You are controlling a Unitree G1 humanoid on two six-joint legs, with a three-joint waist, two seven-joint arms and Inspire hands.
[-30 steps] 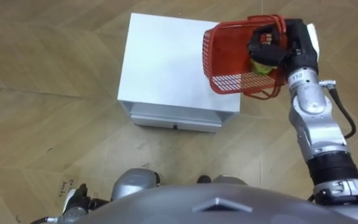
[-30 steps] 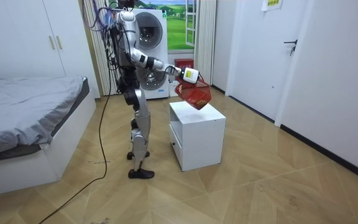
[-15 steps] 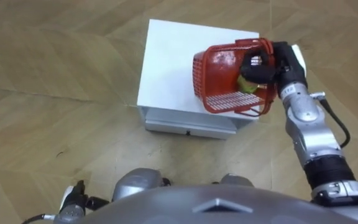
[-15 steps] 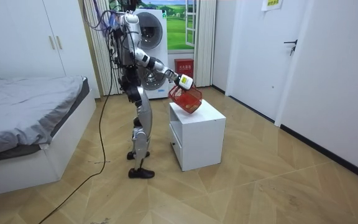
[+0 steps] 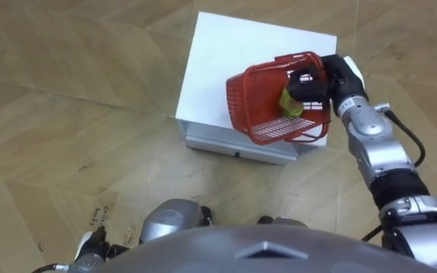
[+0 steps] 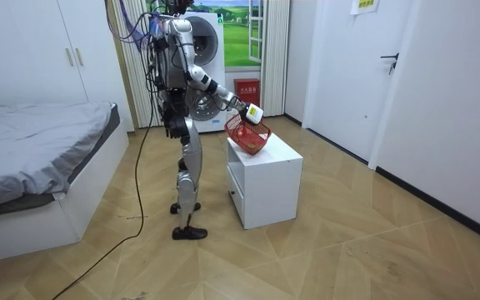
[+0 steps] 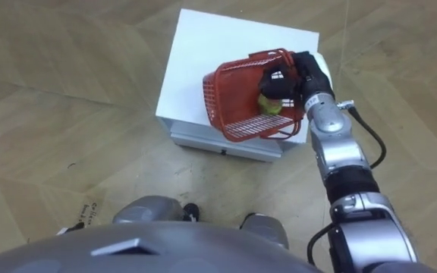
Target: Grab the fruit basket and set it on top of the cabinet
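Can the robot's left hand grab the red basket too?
Probably not from there. The left hand hangs low by the robot's side, well away from the red basket, which the right hand holds over the white cabinet. Nothing blocks the way, though.

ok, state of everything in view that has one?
basket: tilted, hanging from the right hand over the cabinet top.
right hand: shut on the basket's handle.
fruit: inside the basket.
left hand: low at the robot's left side.
cabinet drawer: shut.
door: shut.
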